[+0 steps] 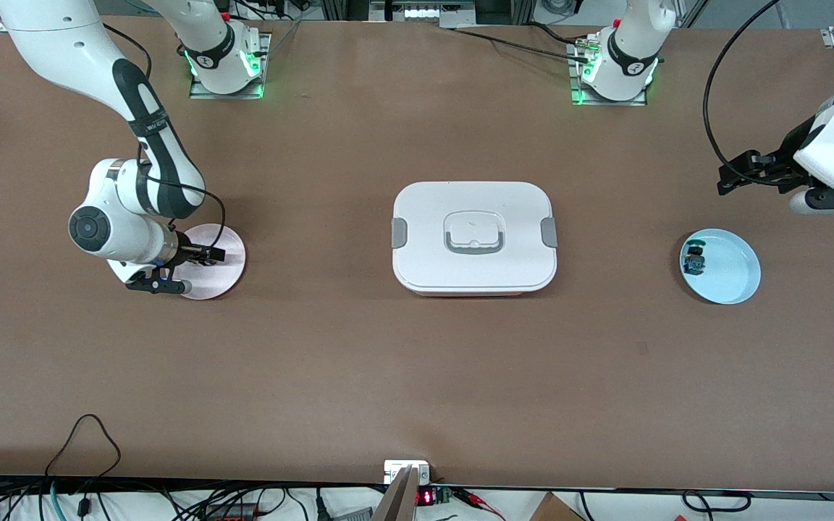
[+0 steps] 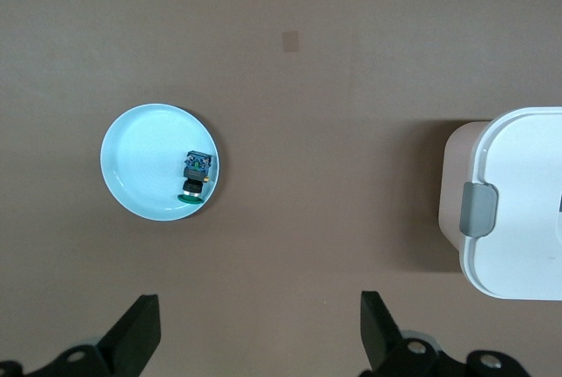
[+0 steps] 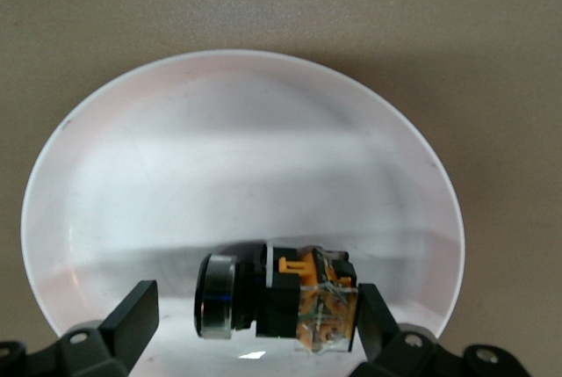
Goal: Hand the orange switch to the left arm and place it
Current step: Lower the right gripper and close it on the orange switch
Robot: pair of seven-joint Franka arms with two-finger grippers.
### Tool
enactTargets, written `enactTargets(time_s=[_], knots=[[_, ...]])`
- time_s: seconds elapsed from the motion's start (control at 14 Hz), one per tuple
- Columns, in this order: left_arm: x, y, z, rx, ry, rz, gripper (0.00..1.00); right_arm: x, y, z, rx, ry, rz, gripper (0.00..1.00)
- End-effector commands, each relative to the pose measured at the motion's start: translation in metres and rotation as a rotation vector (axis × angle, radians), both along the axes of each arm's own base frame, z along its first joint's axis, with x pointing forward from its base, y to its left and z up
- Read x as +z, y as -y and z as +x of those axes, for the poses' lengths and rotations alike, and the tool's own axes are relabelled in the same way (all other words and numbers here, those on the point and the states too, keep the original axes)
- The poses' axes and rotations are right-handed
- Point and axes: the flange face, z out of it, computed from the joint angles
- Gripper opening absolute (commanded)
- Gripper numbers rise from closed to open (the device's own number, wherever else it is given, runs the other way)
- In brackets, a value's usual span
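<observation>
The orange switch [image 3: 281, 298] lies on its side on a pink plate [image 3: 237, 148], its black and silver cap at one end and its orange and clear body at the other. My right gripper [image 3: 255, 324] is low over the plate, open, with a finger on each side of the switch. In the front view the right gripper [image 1: 187, 269] hides the switch on the pink plate [image 1: 229, 250]. The white lidded box [image 1: 473, 235] sits mid-table. My left gripper [image 1: 732, 177] waits open and empty over the table at the left arm's end.
A light blue plate [image 1: 732, 278] holds a small blue and teal switch [image 1: 694, 260] near the left arm's end. The left wrist view shows this plate [image 2: 140, 157], that switch [image 2: 195, 175] and a corner of the box [image 2: 518, 210].
</observation>
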Motion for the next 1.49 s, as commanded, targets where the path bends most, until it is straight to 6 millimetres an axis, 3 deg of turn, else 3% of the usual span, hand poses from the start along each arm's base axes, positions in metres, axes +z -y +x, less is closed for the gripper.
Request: enactTargets(time_s=[0.0,0.36,0.43,0.57,0.78,1.14,1.28,1.42], knots=[[0.007,0.001,-0.001,-0.007,-0.003,0.028,1.0,-0.003,-0.001,-0.001,-0.013,0.016,0.009,1.0],[0.006,0.001,0.0,-0.006,-0.004,0.026,1.0,-0.005,0.001,-0.001,-0.013,0.021,0.007,0.97],[0.007,0.001,-0.001,-0.007,-0.003,0.027,1.0,-0.004,0.002,0.0,-0.013,0.02,0.009,0.7],[0.006,0.001,0.0,-0.007,-0.004,0.028,1.0,-0.001,0.002,0.0,-0.017,0.018,0.009,0.4],[0.007,0.001,-0.001,-0.008,-0.003,0.026,1.0,0.002,0.003,0.0,-0.014,0.021,0.011,0.11],[0.007,0.001,-0.001,-0.008,-0.003,0.026,1.0,0.026,-0.002,0.009,0.0,0.012,0.021,0.01],[0.007,0.001,0.0,-0.01,-0.003,0.027,1.0,0.055,-0.005,0.021,0.009,0.007,0.029,0.01],[0.007,0.001,0.0,-0.011,-0.003,0.029,1.0,0.099,-0.005,0.033,0.071,0.01,0.054,0.01]])
